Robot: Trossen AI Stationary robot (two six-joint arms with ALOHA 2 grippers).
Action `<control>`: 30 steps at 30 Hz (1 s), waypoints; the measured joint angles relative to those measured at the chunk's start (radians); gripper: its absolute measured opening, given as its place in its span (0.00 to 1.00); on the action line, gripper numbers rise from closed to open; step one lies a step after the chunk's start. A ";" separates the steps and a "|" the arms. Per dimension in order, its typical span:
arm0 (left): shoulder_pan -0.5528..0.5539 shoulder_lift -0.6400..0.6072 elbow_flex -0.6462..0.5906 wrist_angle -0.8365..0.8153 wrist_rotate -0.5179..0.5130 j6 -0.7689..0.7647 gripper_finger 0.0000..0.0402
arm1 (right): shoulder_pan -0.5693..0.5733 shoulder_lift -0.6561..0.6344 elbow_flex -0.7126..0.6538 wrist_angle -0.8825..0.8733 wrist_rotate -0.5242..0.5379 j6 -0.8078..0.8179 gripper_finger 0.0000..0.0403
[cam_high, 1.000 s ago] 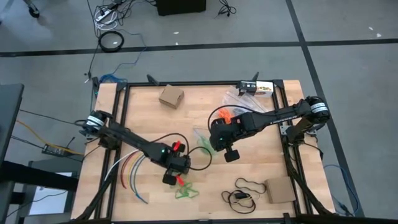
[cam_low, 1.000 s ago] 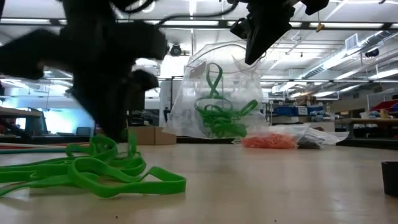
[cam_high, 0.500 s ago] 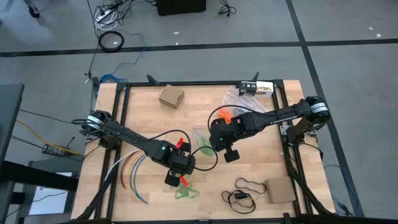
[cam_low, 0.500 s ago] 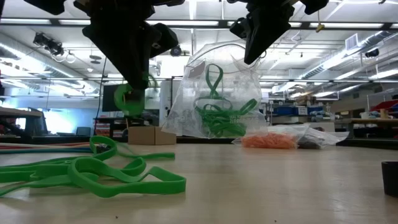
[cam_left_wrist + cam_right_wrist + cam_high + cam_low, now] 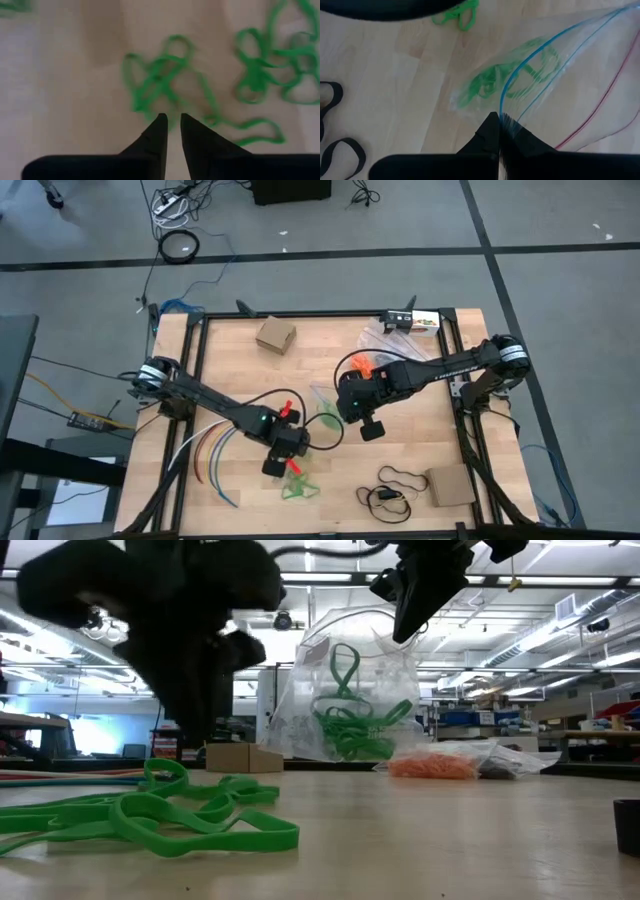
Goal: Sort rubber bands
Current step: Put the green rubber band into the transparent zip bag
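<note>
Loose bright green rubber bands lie in a heap on the table near its near edge; they also show in the low view and the left wrist view. My left gripper hovers just over them, pointing down, open by a narrow gap, with nothing between the fingers. My right gripper is shut on a clear zip bag with green bands inside. The bag stands with its bottom on the table. My right gripper pinches the clear bag's open rim, at the blue zip line, between its two fingers. It comes from above and holds the mouth up. The bag hangs below the fingers with its lower part on the table.
More clear bags with orange bands and dark bands lie toward the far right. Black bands and a cardboard box sit near the right front. Another box sits far left, coloured cables at the left.
My left gripper rose from the green heap with one green band hanging from its fingers, then came back down over the heap. That band no longer hangs from it, and the heap shows one more loop. The right gripper and bag kept still.
</note>
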 joint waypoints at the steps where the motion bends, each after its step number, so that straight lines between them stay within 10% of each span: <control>1: 0.000 0.000 -0.018 0.027 0.033 -0.003 0.15 | 0.000 0.000 0.000 0.000 0.000 0.000 0.00; 23: 0.006 0.000 -0.218 0.277 -0.061 -0.175 0.18 | 0.000 0.000 0.000 0.010 0.000 -0.001 0.00; 30: 0.022 -0.002 -0.214 0.224 -0.123 -0.136 0.02 | 0.002 0.000 0.000 0.017 0.000 0.000 0.00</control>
